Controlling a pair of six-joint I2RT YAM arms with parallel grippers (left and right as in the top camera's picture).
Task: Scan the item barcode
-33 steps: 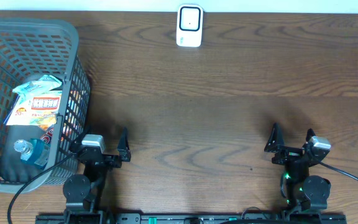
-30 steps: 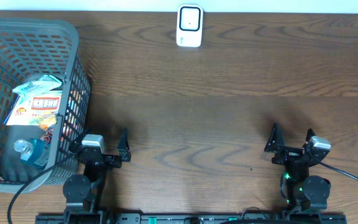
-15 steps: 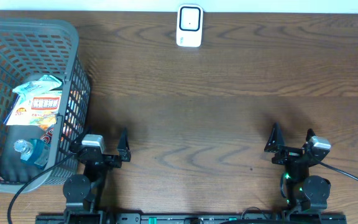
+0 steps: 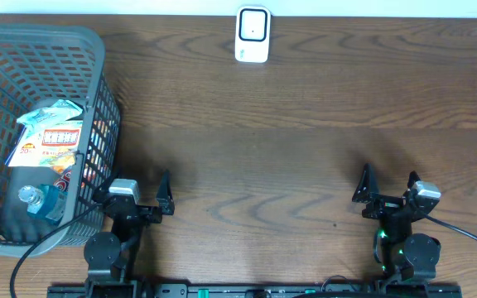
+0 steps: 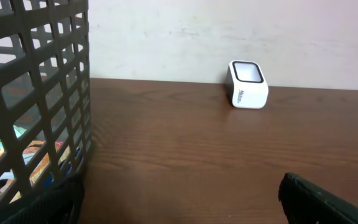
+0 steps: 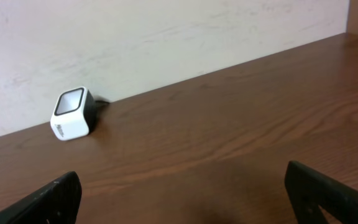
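Near table [image 4: 288,149] front edge: left tool [image 4: 132,189] wide, empty; right tool [image 4: 387,184] wide, empty.

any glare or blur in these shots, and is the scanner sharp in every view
Overhead: even light, no glare on the barcode scanner, only soft shadow patches on the wooden table. Left wrist: scanner reasonably sharp, the basket mesh looms dark up close, the fingers near-black silhouettes. Right wrist: scanner clear, faint sheen on the wood.
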